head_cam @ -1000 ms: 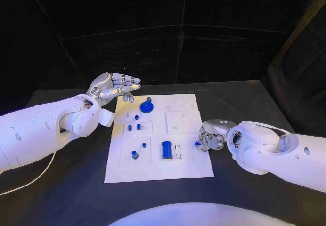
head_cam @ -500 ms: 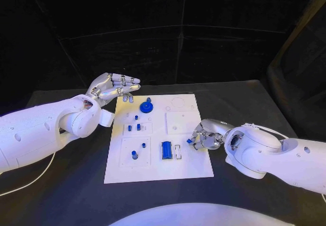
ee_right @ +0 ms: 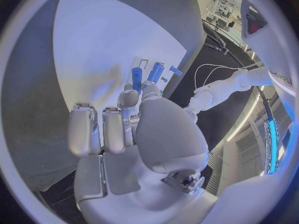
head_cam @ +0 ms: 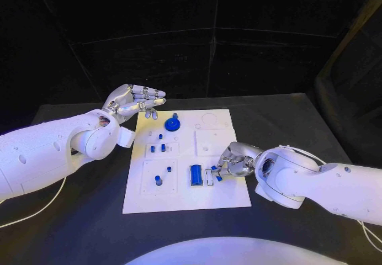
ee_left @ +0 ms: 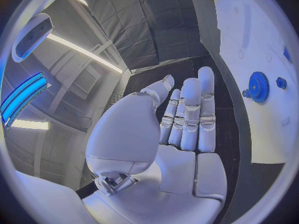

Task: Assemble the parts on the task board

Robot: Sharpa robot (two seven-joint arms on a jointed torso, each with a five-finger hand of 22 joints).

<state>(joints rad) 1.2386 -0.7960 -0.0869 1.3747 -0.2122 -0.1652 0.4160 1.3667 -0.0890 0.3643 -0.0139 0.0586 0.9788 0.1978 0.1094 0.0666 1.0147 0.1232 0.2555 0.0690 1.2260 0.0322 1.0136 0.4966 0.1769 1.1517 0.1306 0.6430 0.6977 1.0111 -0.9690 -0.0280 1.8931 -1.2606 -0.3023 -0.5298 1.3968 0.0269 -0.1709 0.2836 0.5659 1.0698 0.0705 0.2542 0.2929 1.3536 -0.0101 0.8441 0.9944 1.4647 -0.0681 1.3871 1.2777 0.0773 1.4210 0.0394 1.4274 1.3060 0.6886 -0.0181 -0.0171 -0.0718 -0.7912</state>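
The white task board [head_cam: 215, 196] lies mid-table. On it are a blue gear [head_cam: 173, 125], a long blue block [head_cam: 195, 175] and several small blue pegs [head_cam: 157, 148]. My right hand [head_cam: 233, 164] hovers low over the board's right side, just right of the long block. It pinches a small blue part [head_cam: 216, 169] between thumb and finger; in the right wrist view that blue part [ee_right: 136, 77] sticks out past the fingertips [ee_right: 128, 97], over the board [ee_right: 106, 35]. My left hand [head_cam: 132, 100] is raised past the board's far left corner, open and holding nothing, with the gear [ee_left: 258, 86] off to its side.
The black table [head_cam: 79, 221] surrounds the board. A white cable [head_cam: 36, 210] trails across the table under my left arm. Empty recesses [head_cam: 211, 118] mark the board's far right part.
My right hand has moved left from the board's right edge onto the board, carrying the blue part up next to the long block. The left hand has stayed put.
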